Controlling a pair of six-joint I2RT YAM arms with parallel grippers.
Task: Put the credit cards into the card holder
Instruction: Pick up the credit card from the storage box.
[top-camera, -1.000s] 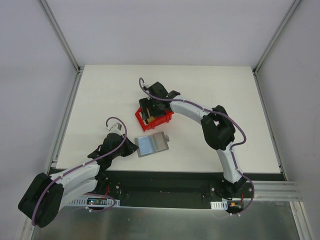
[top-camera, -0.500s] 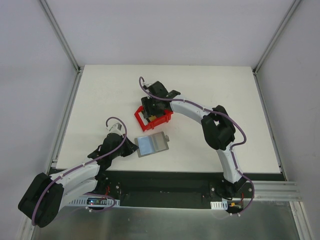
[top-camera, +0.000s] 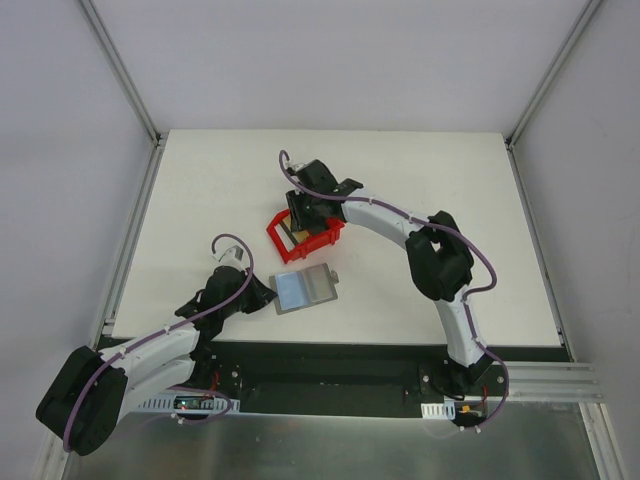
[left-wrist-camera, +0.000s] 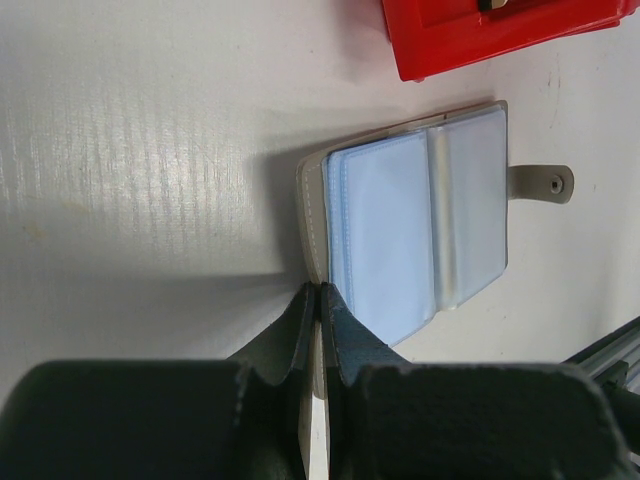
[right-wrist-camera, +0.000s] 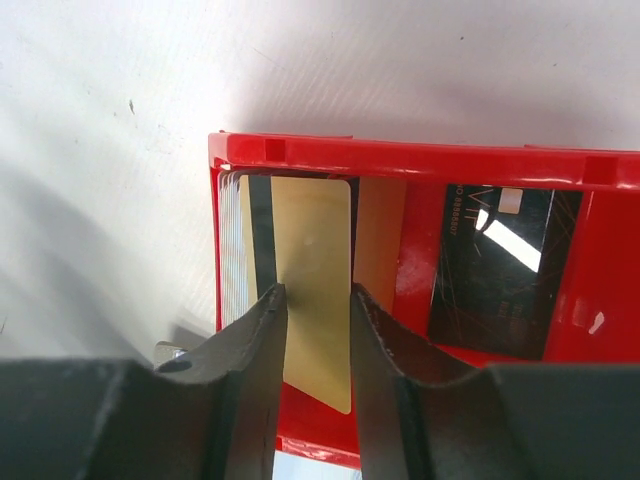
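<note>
The card holder (top-camera: 305, 288) (left-wrist-camera: 420, 230) lies open on the table, grey cover down and clear blue-grey sleeves up. My left gripper (top-camera: 258, 292) (left-wrist-camera: 320, 290) is shut on the left edge of its cover. Over the red bin (top-camera: 325, 240) (right-wrist-camera: 420, 160), my right gripper (top-camera: 298, 222) (right-wrist-camera: 318, 295) has its fingers closing on the two faces of a gold credit card (right-wrist-camera: 312, 270) (top-camera: 287, 232). A dark credit card (right-wrist-camera: 495, 270) lies flat in the bin to the right. A white credit card (right-wrist-camera: 232, 250) shows at the bin's left wall.
The red bin (left-wrist-camera: 480, 45) stands just behind the card holder, a small gap between them. The holder's snap tab (left-wrist-camera: 540, 183) sticks out on its right side. White table (top-camera: 200, 200) spreads around both, framed by metal rails.
The right gripper's jaws have narrowed from wide open onto the gold card inside the bin. The left arm and the card holder have stayed still.
</note>
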